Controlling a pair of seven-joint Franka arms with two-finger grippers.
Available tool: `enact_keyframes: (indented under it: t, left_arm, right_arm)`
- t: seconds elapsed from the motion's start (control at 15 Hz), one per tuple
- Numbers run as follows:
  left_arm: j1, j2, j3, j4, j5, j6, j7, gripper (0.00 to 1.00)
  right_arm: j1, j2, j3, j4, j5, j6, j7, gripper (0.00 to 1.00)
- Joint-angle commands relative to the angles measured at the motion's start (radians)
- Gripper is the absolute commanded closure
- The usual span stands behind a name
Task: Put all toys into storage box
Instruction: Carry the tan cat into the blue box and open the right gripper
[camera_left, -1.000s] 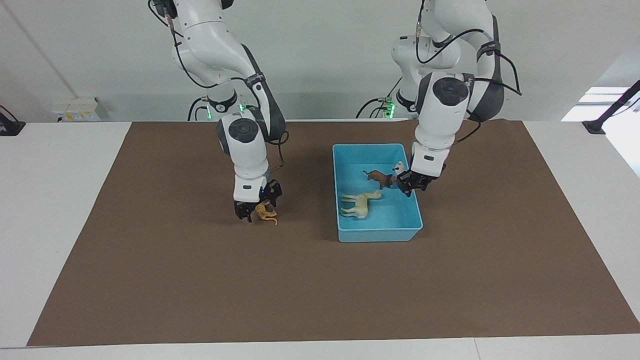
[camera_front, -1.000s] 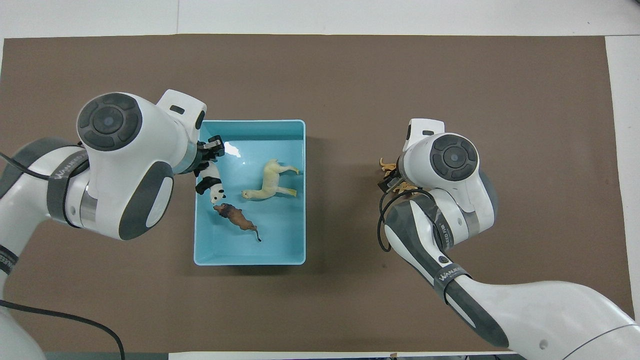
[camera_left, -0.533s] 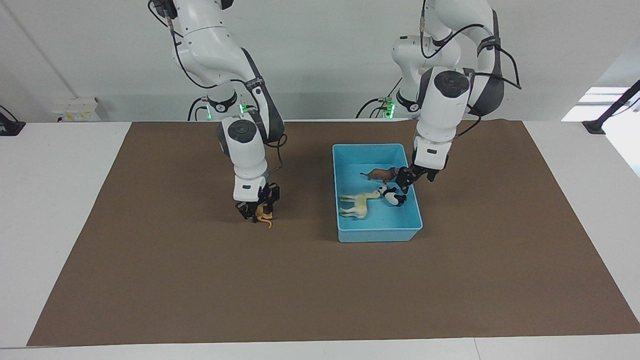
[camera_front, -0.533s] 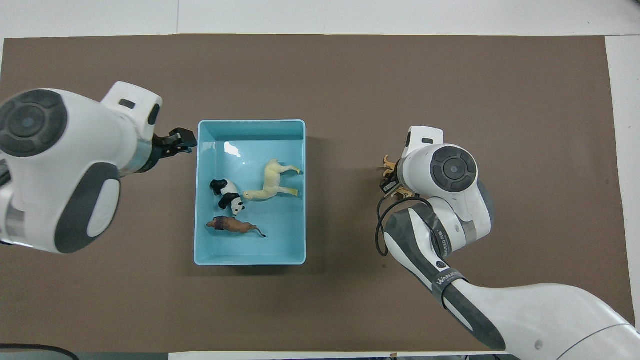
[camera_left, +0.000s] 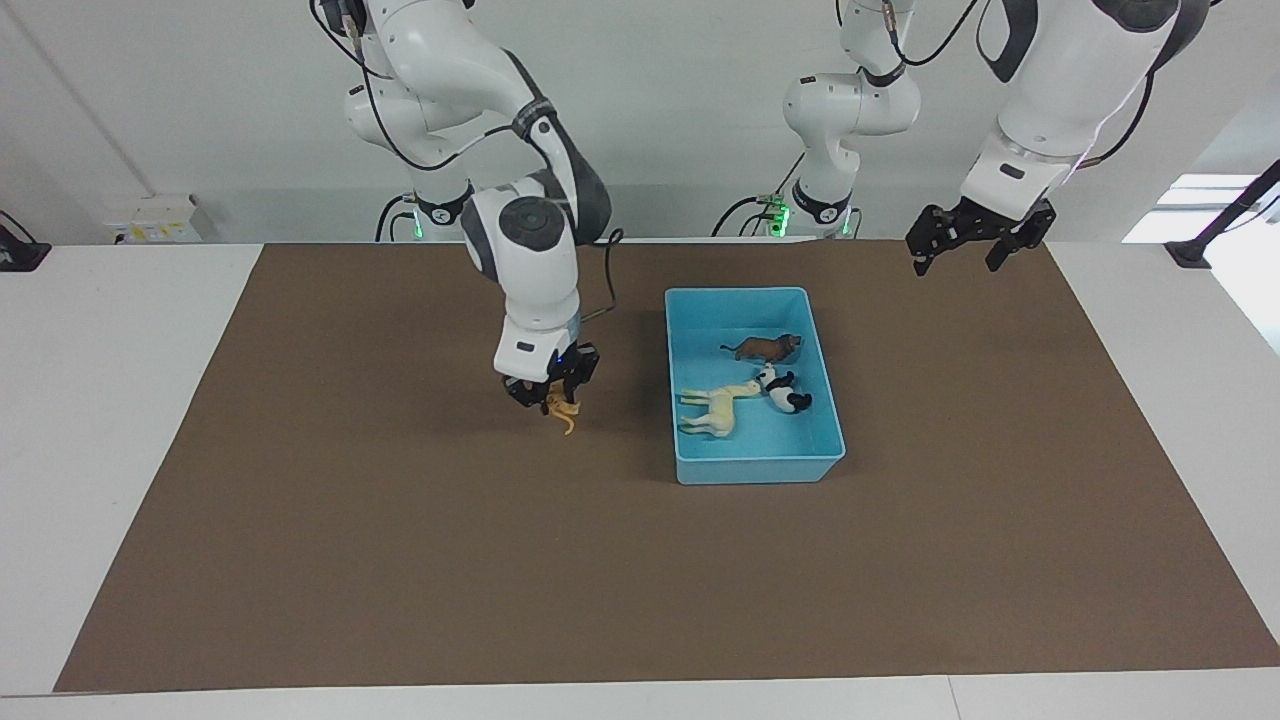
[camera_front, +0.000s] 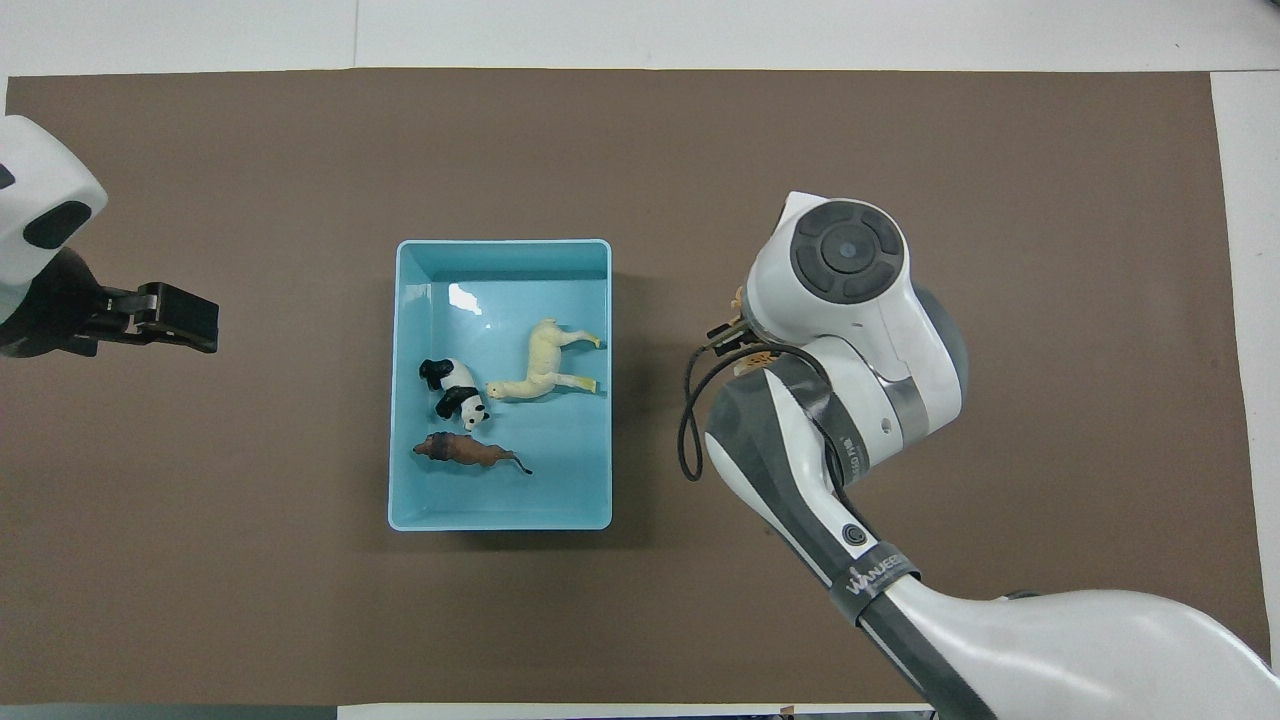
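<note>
**A:** Which step are you on?

**B:** The last toy. My right end effector (camera_left: 549, 392), left of centre in the facing frame, is closed on the orange tiger (camera_left: 563, 410) and holds it in the air over the brown mat (camera_left: 400, 560), beside the storage box (camera_left: 757, 469) on the right arm's side. The tiger hangs below the fingers, tail down.

**A:** And the rest?

**B:** The cream camel (camera_left: 719, 405), the panda (camera_left: 785, 390) and the brown lion (camera_left: 765, 347) lie inside the box, at frame centre. My left end effector (camera_left: 978, 238) is at the upper right of the facing frame, raised over the mat's edge, fingers spread and empty; that arm is still drawing back.

**A:** What next?

**B:** I judge I must carry the tiger sideways over the rim, clear of the wall, and let go above the bare blue floor, away from the camel.

**A:** The surroundings?

**B:** A white desk (camera_left: 120, 400) under the mat, a pale wall along the top.
</note>
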Motion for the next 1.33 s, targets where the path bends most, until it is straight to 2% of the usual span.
enact_keyframes:
  t: [0.0,0.07,0.13,0.27,0.4,0.47,0.53,0.6,0.67,0.8,1.07,1.27]
  left_arm:
    - [0.072,0.030,-0.019,0.059,-0.035,-0.080,0.085,0.00]
    - [0.079,0.005,-0.019,0.037,-0.035,-0.091,0.115,0.00]
    - [0.083,-0.015,-0.019,0.005,-0.035,-0.094,0.122,0.00]
    - [0.081,-0.041,-0.019,-0.047,-0.035,-0.067,0.117,0.00]
    - [0.079,-0.030,-0.019,-0.038,-0.035,-0.022,0.125,0.00]
    - [0.076,-0.024,-0.017,-0.035,-0.035,-0.024,0.131,0.00]
    - [0.076,-0.023,-0.014,-0.032,-0.035,-0.028,0.137,0.00]
    - [0.079,-0.012,-0.017,-0.029,-0.035,-0.030,0.137,0.00]
    - [0.076,-0.006,-0.017,-0.024,-0.035,-0.036,0.136,0.00]
    - [0.076,-0.009,-0.011,-0.023,-0.037,-0.030,0.139,0.00]
    - [0.073,-0.009,-0.011,-0.018,-0.040,-0.056,0.131,0.00]
    - [0.076,-0.009,-0.005,-0.015,-0.063,-0.051,0.129,0.00]
  right_arm:
    - [0.078,0.177,-0.001,0.368,0.041,-0.196,0.139,1.00]
    - [0.115,0.222,-0.001,0.462,0.039,-0.230,0.186,1.00]
    - [0.168,0.255,-0.007,0.504,0.033,-0.228,0.235,1.00]
    - [0.230,0.288,-0.010,0.503,0.013,-0.189,0.286,1.00]
    - [0.277,0.332,-0.010,0.500,0.001,-0.134,0.349,1.00]
    - [0.278,0.326,-0.008,0.463,0.002,-0.090,0.377,1.00]
    - [0.279,0.320,-0.008,0.446,0.003,-0.082,0.391,0.76]
    - [0.279,0.320,-0.010,0.451,0.006,-0.089,0.416,0.13]
    - [0.276,0.316,-0.010,0.457,0.004,-0.115,0.464,0.00]
    - [0.265,0.300,-0.013,0.460,-0.001,-0.137,0.518,0.00]
    - [0.154,0.178,-0.033,0.449,0.001,-0.198,0.486,0.00]
    - [-0.009,0.104,-0.035,0.443,-0.001,-0.224,0.277,0.00]
